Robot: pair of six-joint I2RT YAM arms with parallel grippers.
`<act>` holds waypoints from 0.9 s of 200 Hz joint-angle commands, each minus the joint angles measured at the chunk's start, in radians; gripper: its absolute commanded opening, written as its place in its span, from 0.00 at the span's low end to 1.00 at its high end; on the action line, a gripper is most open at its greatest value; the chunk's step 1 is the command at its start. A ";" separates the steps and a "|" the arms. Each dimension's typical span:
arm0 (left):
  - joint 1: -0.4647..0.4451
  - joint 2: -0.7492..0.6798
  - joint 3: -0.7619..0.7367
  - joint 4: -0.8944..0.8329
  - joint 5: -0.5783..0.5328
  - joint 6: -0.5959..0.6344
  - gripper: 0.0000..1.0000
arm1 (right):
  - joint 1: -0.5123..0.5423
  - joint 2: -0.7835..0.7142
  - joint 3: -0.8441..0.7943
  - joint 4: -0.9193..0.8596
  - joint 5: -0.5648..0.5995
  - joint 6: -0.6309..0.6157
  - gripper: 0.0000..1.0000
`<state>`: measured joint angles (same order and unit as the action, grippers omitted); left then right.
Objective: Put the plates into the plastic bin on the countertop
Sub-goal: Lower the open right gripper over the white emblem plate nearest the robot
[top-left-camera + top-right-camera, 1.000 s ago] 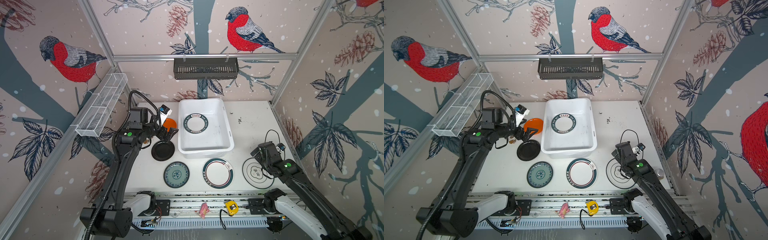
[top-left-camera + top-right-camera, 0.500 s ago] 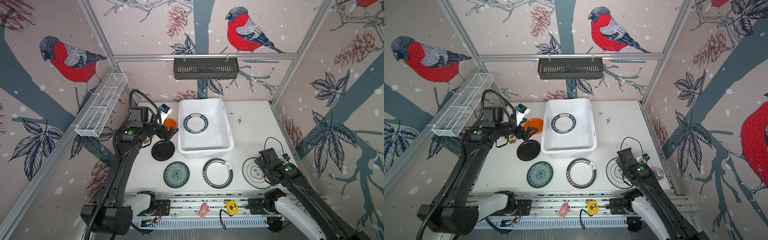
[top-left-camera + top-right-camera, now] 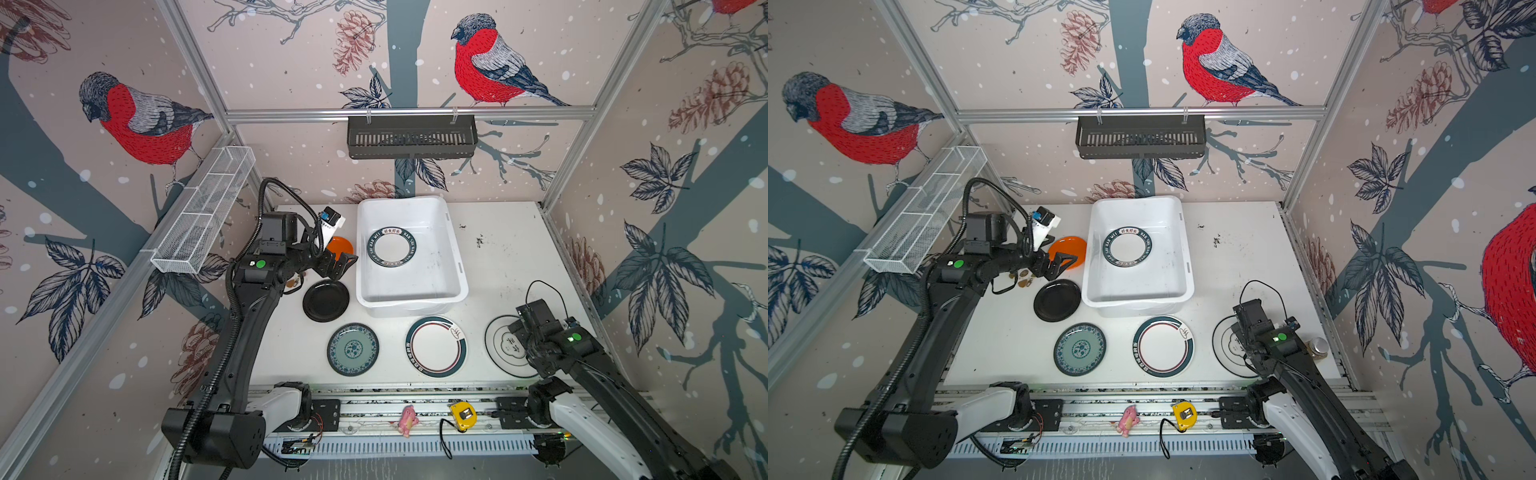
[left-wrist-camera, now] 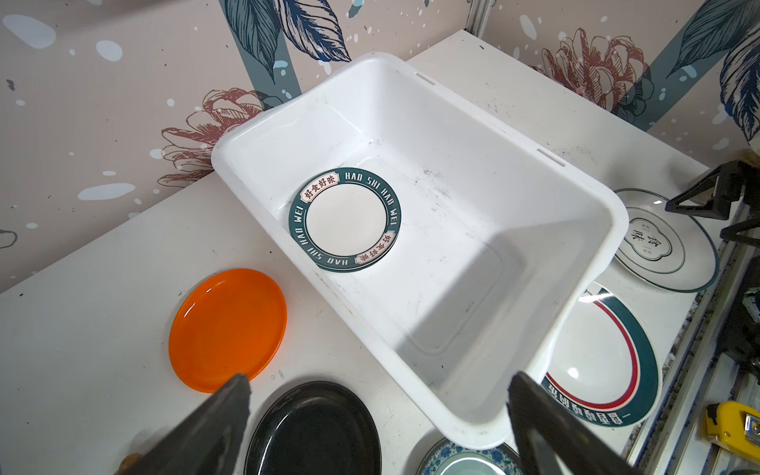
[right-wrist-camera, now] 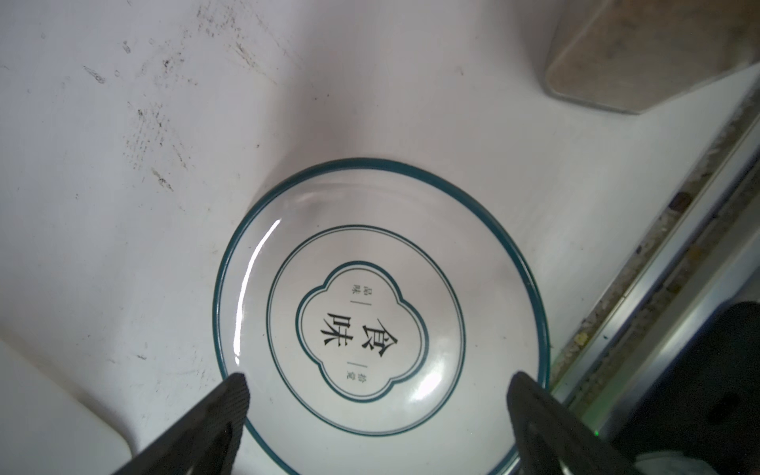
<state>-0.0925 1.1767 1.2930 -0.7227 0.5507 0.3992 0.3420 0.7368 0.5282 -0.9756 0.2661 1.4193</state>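
Observation:
The white plastic bin (image 3: 455, 253) stands at the back middle of the countertop (image 3: 507, 257) and holds one white plate with a dark lettered band (image 3: 390, 246). Left of it lie an orange plate (image 3: 341, 245) and a black plate (image 3: 326, 300). Along the front lie a teal floral plate (image 3: 353, 349), a teal-and-red-rimmed white plate (image 3: 436, 347) and a thin-ringed white plate (image 5: 380, 316). My left gripper (image 4: 380, 382) hovers open and empty above the black plate's far edge, beside the bin. Over the ringed plate my right gripper (image 5: 379, 380) hangs open, holding nothing.
A black slotted basket (image 3: 411, 137) hangs on the back rail and a wire-mesh tray (image 3: 203, 216) on the left rail. A small jar (image 3: 1317, 347) stands at the right edge. A yellow tape measure (image 3: 462, 411) and a pink toy (image 3: 407, 420) lie on the front rail.
The right arm has drawn a little toward the front, over the ringed plate. The left arm has hardly moved. Both grippers stay open.

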 commanded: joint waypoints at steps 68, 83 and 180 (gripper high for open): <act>-0.009 0.007 -0.007 0.011 0.026 0.012 0.97 | -0.015 0.200 0.053 -0.030 -0.010 0.046 0.99; -0.009 0.009 -0.006 0.013 0.025 0.015 0.97 | -0.020 0.203 0.029 -0.006 -0.036 0.047 0.99; -0.009 0.005 0.049 -0.016 0.071 0.019 0.97 | -0.032 0.164 -0.079 0.103 -0.133 0.046 0.99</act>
<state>-0.1009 1.1893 1.3273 -0.7242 0.5919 0.3992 0.3130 0.9077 0.4572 -0.9024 0.1574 1.4628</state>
